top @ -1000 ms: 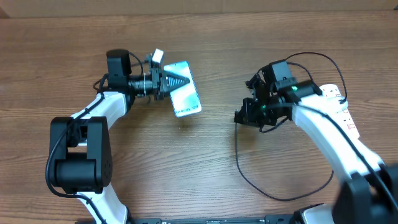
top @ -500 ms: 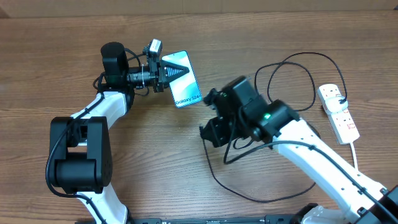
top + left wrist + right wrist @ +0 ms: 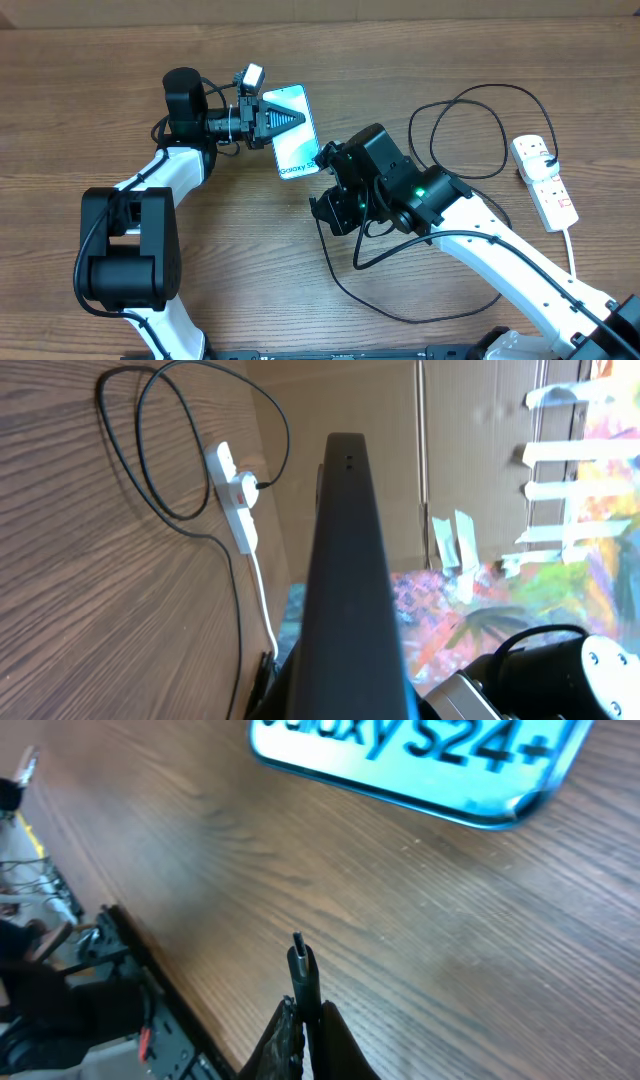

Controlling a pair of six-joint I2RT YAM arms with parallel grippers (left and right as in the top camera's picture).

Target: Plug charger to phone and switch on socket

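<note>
My left gripper (image 3: 283,118) is shut on the phone (image 3: 298,140), holding its upper end; the light blue screen reads "Galaxy S24+". In the left wrist view the phone (image 3: 352,560) shows edge-on, filling the middle. My right gripper (image 3: 325,208) is shut on the charger's black plug (image 3: 302,970), whose metal tip points up toward the phone's lower edge (image 3: 420,770), a short gap away. The black charger cable (image 3: 400,310) loops across the table to the white power strip (image 3: 543,180) at the right, which also shows in the left wrist view (image 3: 236,495).
The cable makes a large loop (image 3: 465,130) behind the right arm and another by the front edge. The power strip's white cord (image 3: 573,250) runs toward the front right. A black rail (image 3: 150,1000) lies at the table edge in the right wrist view.
My right gripper carried the plug from the right side of the table leftward to just below the phone. The left gripper raised the phone a little; its lower end still faces the right arm.
</note>
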